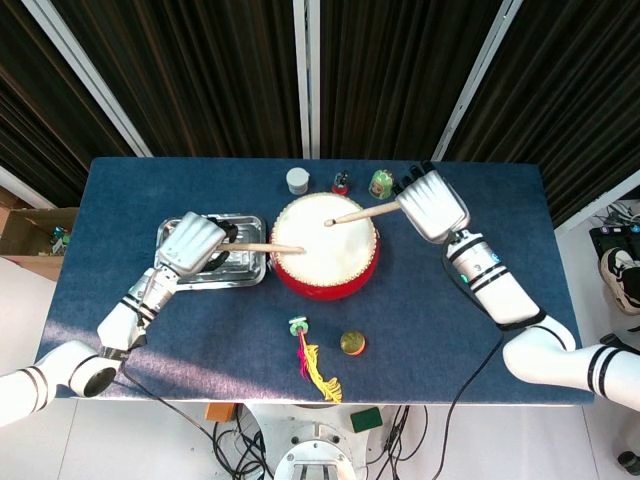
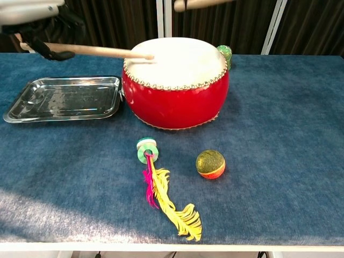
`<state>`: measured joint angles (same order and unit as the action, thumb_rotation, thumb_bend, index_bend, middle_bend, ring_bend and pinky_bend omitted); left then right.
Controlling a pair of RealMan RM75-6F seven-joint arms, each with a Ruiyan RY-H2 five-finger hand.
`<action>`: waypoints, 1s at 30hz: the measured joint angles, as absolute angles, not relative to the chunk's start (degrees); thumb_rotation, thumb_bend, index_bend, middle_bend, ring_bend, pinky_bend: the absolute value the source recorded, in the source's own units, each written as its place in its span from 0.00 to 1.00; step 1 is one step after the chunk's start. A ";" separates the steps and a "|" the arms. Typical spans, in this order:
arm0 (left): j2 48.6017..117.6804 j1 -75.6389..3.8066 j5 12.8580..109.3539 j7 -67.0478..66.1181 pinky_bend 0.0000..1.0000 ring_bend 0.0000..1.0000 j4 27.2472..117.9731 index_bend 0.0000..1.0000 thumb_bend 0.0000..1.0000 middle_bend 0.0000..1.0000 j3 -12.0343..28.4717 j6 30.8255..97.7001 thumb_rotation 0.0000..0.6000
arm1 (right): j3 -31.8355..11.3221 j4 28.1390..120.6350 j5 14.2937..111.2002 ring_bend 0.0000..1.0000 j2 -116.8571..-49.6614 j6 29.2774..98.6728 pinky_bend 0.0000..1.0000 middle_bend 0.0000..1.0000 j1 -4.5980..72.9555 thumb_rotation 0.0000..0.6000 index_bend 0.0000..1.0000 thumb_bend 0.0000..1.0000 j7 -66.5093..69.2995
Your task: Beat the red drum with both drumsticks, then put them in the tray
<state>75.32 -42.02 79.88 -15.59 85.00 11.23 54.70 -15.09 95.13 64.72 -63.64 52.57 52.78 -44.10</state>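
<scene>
The red drum (image 1: 326, 246) (image 2: 176, 99) with a white skin stands mid-table. My left hand (image 1: 190, 243) (image 2: 32, 19) grips a wooden drumstick (image 1: 262, 247) (image 2: 94, 51) above the tray; its tip lies on the left of the skin. My right hand (image 1: 432, 204) holds the other drumstick (image 1: 360, 212) (image 2: 199, 4), its tip raised over the skin's far part. The silver tray (image 1: 246, 276) (image 2: 64, 97) lies left of the drum with nothing in it.
A feather shuttlecock (image 1: 312, 362) (image 2: 164, 191) and a small ball (image 1: 352, 343) (image 2: 210, 163) lie in front of the drum. Behind it stand a white jar (image 1: 297, 180), a small figure (image 1: 341, 183) and a green toy (image 1: 381, 183) (image 2: 224, 52).
</scene>
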 measured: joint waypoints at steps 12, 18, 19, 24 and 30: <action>73.04 -41.97 73.64 -22.99 0.76 0.63 89.40 0.68 0.61 0.67 13.18 58.90 1.00 | -10.23 91.16 61.66 0.35 -67.01 47.67 0.34 0.62 55.74 1.00 0.69 0.82 -51.06; 70.75 -41.80 74.67 -25.73 0.75 0.63 92.75 0.68 0.61 0.67 12.82 59.96 1.00 | -8.55 89.30 59.12 0.35 -69.51 47.67 0.34 0.62 57.76 1.00 0.69 0.82 -55.57; 71.17 -42.15 74.49 -26.46 0.75 0.63 92.49 0.68 0.61 0.67 12.65 59.40 1.00 | -8.82 89.68 59.23 0.35 -69.26 48.28 0.34 0.62 57.66 1.00 0.70 0.82 -55.00; 75.54 -44.80 72.00 -30.55 0.76 0.63 88.90 0.68 0.61 0.67 11.61 55.48 1.00 | -11.19 94.33 61.30 0.35 -65.22 53.42 0.34 0.62 56.22 1.00 0.70 0.82 -48.62; 76.66 -45.97 69.02 -33.13 0.76 0.63 87.89 0.68 0.61 0.67 11.45 55.22 1.00 | -11.19 95.98 62.46 0.35 -63.10 54.12 0.34 0.62 55.30 1.00 0.70 0.82 -46.77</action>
